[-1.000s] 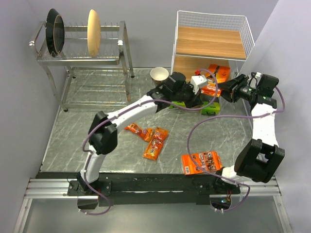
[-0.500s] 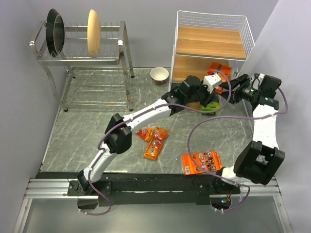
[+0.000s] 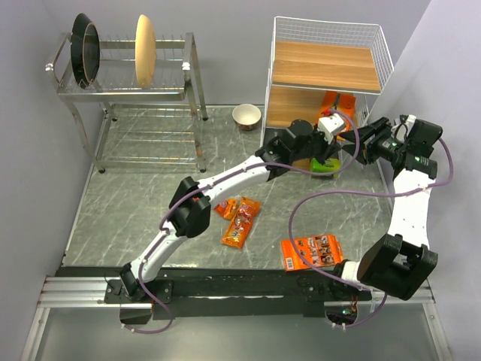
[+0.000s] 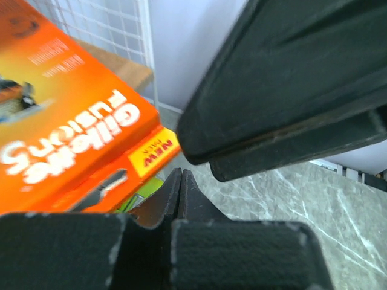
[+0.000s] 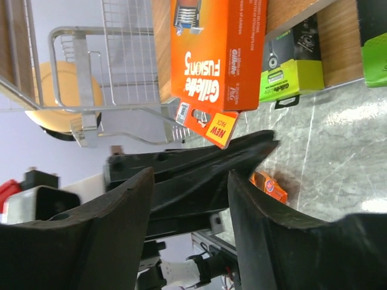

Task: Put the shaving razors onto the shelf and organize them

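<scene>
The shelf (image 3: pixel 328 66) stands at the back right. An orange razor card (image 3: pixel 340 105) (image 5: pixel 217 54) leans on its low board, with a lime-ended dark grey box (image 3: pixel 325 165) (image 5: pixel 290 66) in front. My left gripper (image 3: pixel 340 134) (image 4: pixel 180 176) is shut and empty, its tip at the card's (image 4: pixel 60 133) lower corner. My right gripper (image 3: pixel 362 141) (image 5: pixel 190 175) is open just to the right, facing the left fingers. Two narrow orange blister packs (image 3: pixel 225 207) (image 3: pixel 242 222) lie mid-table. Another flat orange card (image 3: pixel 310 252) lies near the front.
A steel dish rack (image 3: pixel 135 90) with plates stands at the back left. A small bowl (image 3: pixel 246 116) sits left of the shelf. A second green-ended box (image 5: pixel 375 42) rests on the shelf's low board. The right wall runs close behind my right arm.
My left arm has stretched right and back, bringing its shut gripper to the shelf's low board. The right gripper has drawn back slightly to the right.
</scene>
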Controlling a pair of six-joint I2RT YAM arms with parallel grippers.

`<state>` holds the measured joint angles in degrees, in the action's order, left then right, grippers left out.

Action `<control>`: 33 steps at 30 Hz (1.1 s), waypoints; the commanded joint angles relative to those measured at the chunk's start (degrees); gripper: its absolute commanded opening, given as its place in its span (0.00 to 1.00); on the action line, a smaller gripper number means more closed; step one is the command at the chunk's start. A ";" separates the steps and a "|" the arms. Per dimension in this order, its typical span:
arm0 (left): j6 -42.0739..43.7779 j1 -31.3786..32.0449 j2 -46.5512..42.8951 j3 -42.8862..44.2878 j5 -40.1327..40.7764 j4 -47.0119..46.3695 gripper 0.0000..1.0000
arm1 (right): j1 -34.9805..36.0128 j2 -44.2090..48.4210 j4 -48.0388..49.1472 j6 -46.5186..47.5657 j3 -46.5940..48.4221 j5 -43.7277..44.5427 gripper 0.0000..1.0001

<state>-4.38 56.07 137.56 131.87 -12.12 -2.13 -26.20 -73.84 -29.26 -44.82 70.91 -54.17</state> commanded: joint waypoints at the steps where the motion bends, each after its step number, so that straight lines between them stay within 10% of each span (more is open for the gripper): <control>1: -0.02 1.40 1.04 3.74 1.13 -4.28 0.01 | -0.61 2.39 -0.27 1.22 0.63 1.35 0.58; 8: -0.19 1.41 -2.27 -0.19 -0.52 -4.99 0.01 | -0.79 3.00 -0.01 1.58 0.63 1.44 0.53; 13: -2.21 0.00 -26.95 -37.73 -0.02 -17.18 0.09 | -0.52 2.39 2.27 -1.50 -2.62 1.35 0.50; 22: -1.95 -0.09 -52.47 -68.65 2.54 -3.33 0.12 | 0.88 -2.09 10.53 -7.74 -3.42 0.12 0.40; 33: 1.48 -0.09 -53.63 -72.29 2.63 -0.94 0.13 | 2.47 -8.33 12.20 -10.55 1.24 0.65 0.27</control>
<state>-4.89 55.86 83.13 57.71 -9.91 -2.11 -24.23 -81.28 -20.27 -53.63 68.53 -53.10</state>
